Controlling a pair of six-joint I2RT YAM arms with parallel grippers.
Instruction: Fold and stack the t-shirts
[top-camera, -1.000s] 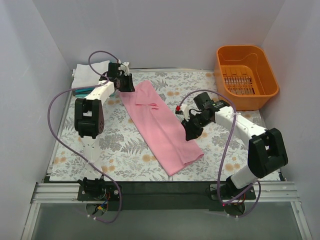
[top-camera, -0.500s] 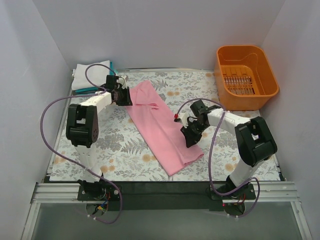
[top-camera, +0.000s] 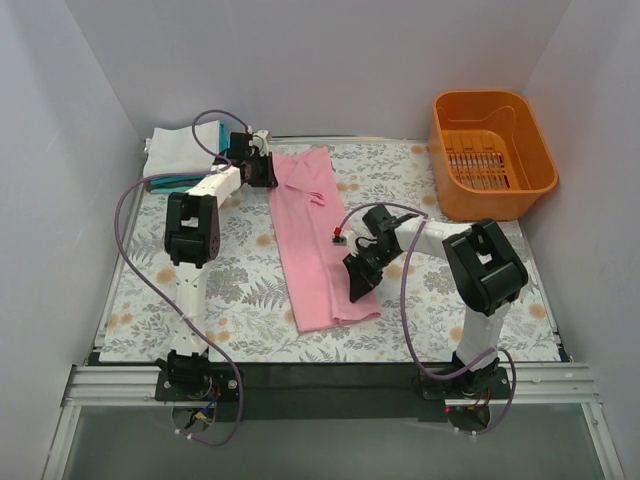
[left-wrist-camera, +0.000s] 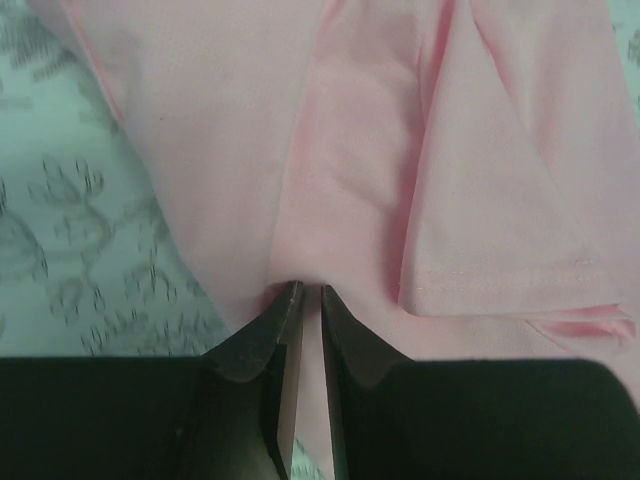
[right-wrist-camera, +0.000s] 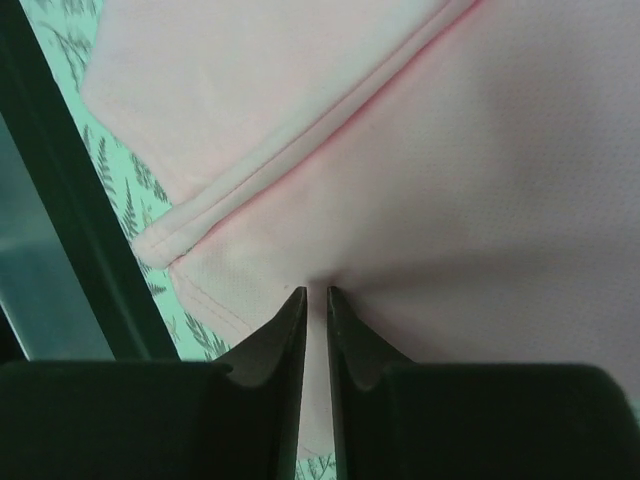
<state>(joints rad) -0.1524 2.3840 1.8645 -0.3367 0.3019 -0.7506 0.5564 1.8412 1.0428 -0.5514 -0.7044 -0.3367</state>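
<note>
The right gripper (top-camera: 356, 290) sits low at the near right edge of the pink shirt (top-camera: 308, 250), close to its near end; in the right wrist view the right gripper (right-wrist-camera: 313, 292) has its fingers (right-wrist-camera: 270, 345) drawn almost together, only a thin slit between the tips, and the tips press on the pink shirt (right-wrist-camera: 450, 180); a doubled hem (right-wrist-camera: 280, 190) runs diagonally just beyond the tips, with the patterned table (right-wrist-camera: 110, 180) showing at the left.

The pink shirt lies flat on the table (top-camera: 240, 290) as a long narrow strip, running from the near middle away toward the far edge, its far end narrower than the near one; a small fold shows on its far right part.

The left gripper (top-camera: 268, 172) is down at the far left edge of the strip; in the left wrist view the left gripper (left-wrist-camera: 302, 290) is likewise nearly closed, the tips pressing on the pink shirt (left-wrist-camera: 360, 150); a sleeve (left-wrist-camera: 500, 230) lies folded flat just to the right of the tips.

Beyond the left gripper, in the far left corner, a folded white shirt (top-camera: 180, 148) rests on a teal shirt (top-camera: 165, 183), apart from the pink one; the orange basket (top-camera: 495, 202) stands at the far right, well apart from all the shirts.
</note>
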